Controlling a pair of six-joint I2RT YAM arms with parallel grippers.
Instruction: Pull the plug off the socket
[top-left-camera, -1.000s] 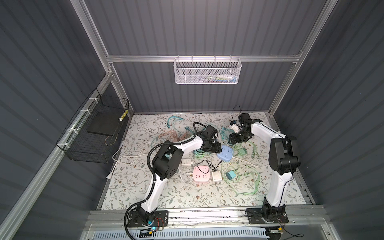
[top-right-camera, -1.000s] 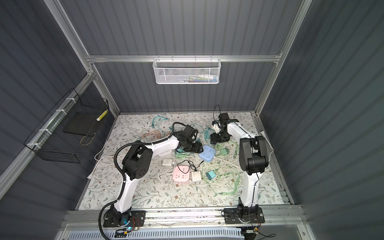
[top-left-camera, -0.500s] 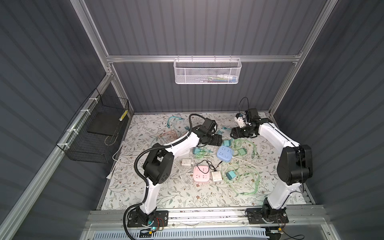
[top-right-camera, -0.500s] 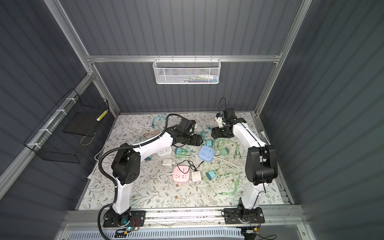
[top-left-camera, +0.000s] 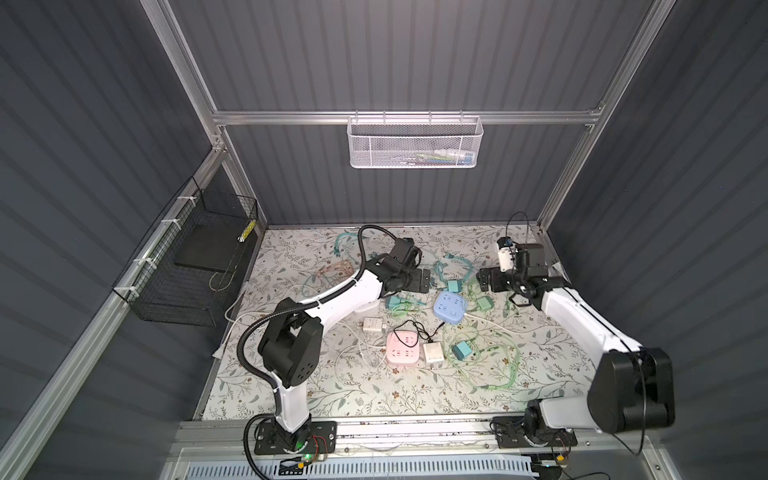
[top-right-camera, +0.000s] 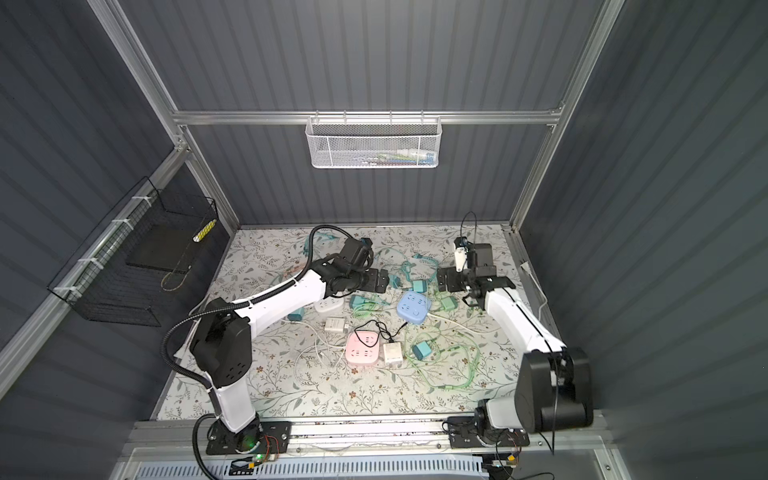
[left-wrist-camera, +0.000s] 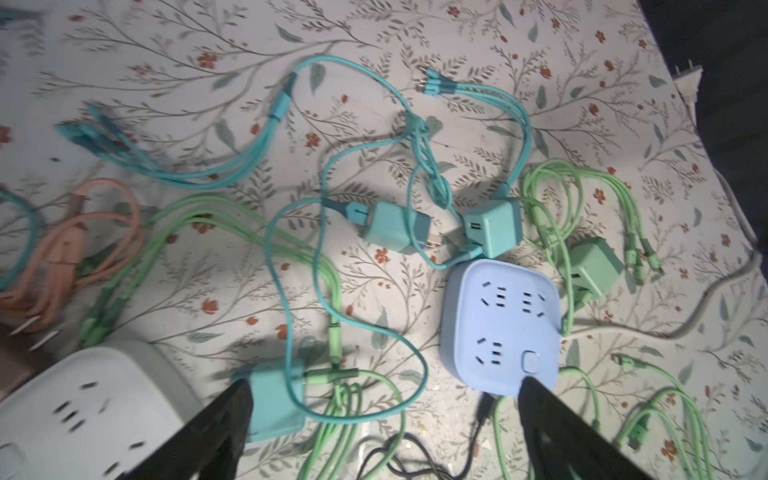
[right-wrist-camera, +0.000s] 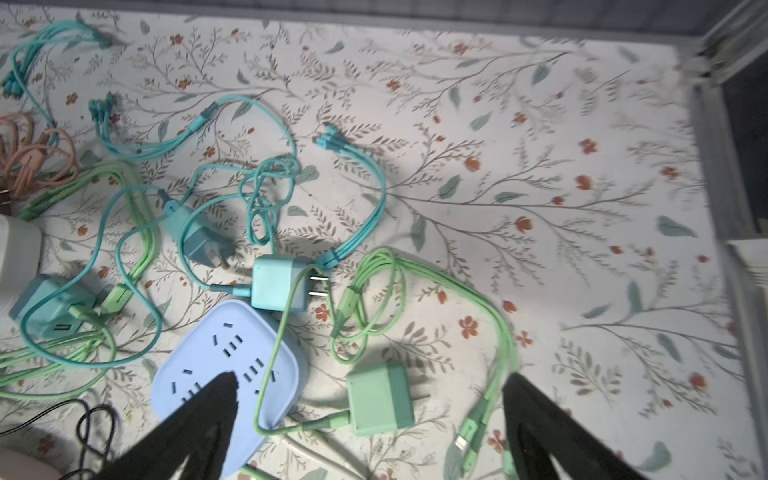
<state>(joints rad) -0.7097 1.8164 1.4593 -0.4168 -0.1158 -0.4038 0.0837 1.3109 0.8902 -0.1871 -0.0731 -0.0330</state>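
Left gripper (top-left-camera: 423, 280) and right gripper (top-left-camera: 486, 280) gape empty; recommended: draw both arms back, the plug (top-left-camera: 409, 339) is off the blue socket.

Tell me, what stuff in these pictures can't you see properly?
- White power strip: left wrist view, blurred and cut off by the picture's edge; in both top views the left arm covers most of it.
- Things in the white mesh basket: both top views, too small to name.
- Black cable's end by the blue power strip: both top views, too small to tell what kind of plug it is.
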